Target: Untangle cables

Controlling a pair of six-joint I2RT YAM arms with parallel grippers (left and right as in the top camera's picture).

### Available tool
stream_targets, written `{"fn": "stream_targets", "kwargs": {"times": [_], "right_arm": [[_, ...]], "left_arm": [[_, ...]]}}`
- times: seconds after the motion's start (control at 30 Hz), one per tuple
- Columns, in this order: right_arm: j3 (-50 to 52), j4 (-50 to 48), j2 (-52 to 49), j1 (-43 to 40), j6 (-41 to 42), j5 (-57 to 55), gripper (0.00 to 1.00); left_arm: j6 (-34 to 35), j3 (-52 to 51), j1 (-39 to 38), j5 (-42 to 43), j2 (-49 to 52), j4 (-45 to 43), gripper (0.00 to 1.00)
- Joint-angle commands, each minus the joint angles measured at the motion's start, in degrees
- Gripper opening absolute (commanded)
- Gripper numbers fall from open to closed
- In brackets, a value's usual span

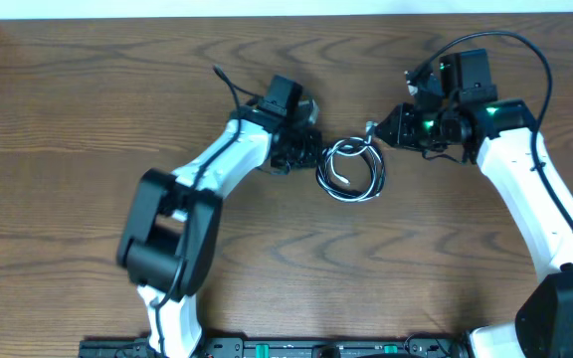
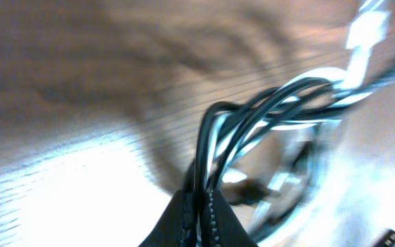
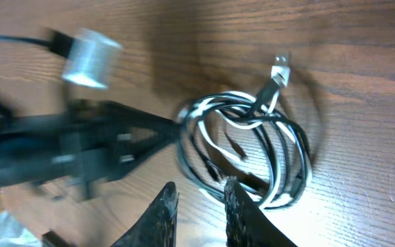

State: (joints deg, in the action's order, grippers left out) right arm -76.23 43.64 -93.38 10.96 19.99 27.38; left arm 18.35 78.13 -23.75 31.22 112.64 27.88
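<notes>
Above the brown wood-grain table point(image 1: 68, 149) the left gripper holds the cables point(image 1: 351, 169), a small loose coil of black strands with one white strand wound among them. It is in the middle, between the two arms. The left gripper point(image 1: 306, 154) meets the coil's left edge. In its wrist view its fingers point(image 2: 182, 221) are pressed together on several strands, which fan out of the pinch. The right gripper point(image 1: 381, 127) sits at the coil's upper right, near a silver plug point(image 1: 369, 127) sticking out of the loop. In the right wrist view its fingertips point(image 3: 163, 206) stand slightly apart with bare wood between them, holding nothing. They are just beside the coil's near rim; whether they touch it I cannot tell.
</notes>
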Motion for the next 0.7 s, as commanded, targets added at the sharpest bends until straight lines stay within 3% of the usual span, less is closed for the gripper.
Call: {"fn": "stream_targets", "kwargs": {"times": [0.0,0.27,0.47,0.67], "right_arm": [[-0.2,-0.8,-2.4,2.0,1.4,-3.2,0.2],[-0.2,-4.0,-8.7,6.2,3.5,-3.1,0.2],[-0.2,-6.8,-12.0,6.8,4.3,-2.9,0.21],[-0.2,-8.8,-13.8,6.8,5.3,-8.0,0.31]], "left_arm": [[-3.6,-0.2,1.2,1.5,-6.4,-0.1,0.07],[2.3,-0.2,1.6,3.4,-7.1,0.1,0.07],[6.7,-0.2,1.6,10.8,-7.1,-0.8,0.07],[8.1,-0.2,2.0,26.9,-7.1,-7.2,0.07]]}}
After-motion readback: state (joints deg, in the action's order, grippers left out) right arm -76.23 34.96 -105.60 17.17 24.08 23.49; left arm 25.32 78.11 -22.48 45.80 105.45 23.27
